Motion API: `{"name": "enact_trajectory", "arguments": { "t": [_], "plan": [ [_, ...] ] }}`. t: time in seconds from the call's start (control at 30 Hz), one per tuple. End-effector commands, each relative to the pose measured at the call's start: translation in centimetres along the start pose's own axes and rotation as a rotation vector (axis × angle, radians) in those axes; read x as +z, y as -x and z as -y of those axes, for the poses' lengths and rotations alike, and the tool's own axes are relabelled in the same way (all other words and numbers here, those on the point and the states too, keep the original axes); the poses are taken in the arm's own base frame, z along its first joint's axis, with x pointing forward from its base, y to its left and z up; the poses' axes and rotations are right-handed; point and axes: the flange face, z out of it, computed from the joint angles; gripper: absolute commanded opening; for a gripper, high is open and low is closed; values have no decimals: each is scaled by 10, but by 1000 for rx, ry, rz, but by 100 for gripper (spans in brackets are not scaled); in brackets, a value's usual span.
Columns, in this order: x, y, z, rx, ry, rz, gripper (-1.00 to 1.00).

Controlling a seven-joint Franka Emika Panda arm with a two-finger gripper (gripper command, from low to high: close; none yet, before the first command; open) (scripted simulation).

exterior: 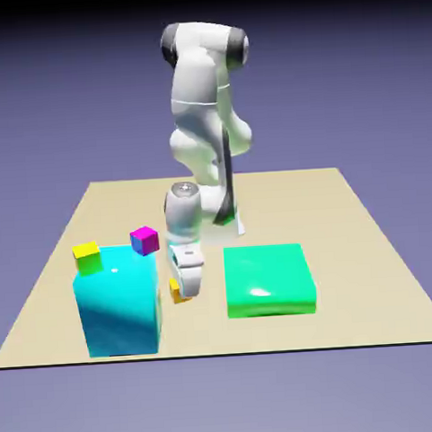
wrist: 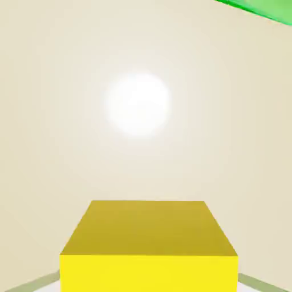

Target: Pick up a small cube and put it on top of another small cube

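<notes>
End effector [exterior: 181, 298] gripping 1 orange-yellow cube [wrist: 148, 228]

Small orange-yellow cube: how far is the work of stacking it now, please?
Done: the gripper has reached the orange-yellow cube.
In hand: that cube sits between the closed fingertips; whether it has left the table, I cannot tell.
Left: carry it to the yellow-topped, green-sided cube on the cyan block, then set it on top.
</notes>
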Motion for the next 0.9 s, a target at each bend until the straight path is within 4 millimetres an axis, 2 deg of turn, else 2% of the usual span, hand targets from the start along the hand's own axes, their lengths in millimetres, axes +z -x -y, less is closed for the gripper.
{"name": "enact_trajectory", "arguments": {
  "t": [0.0,0.1,0.2,0.4,0.47,0.6,0.73,0.77,0.87],
  "plan": [
    [-6,0,1,1,-1,-3,-100],
    [-13,0,2,2,-5,-6,-100],
    [-21,-34,-24,-39,39,-1,-100],
    [-89,-82,-96,-302,180,0,-100],
    [-117,-86,-117,-396,222,9,-100],
    [-162,-38,-151,-564,263,61,-100],
    [-195,24,-177,-714,276,132,-100],
    [-201,41,-182,-749,273,151,-100],
    [-197,107,-183,-821,236,185,-100]
  ]
}}
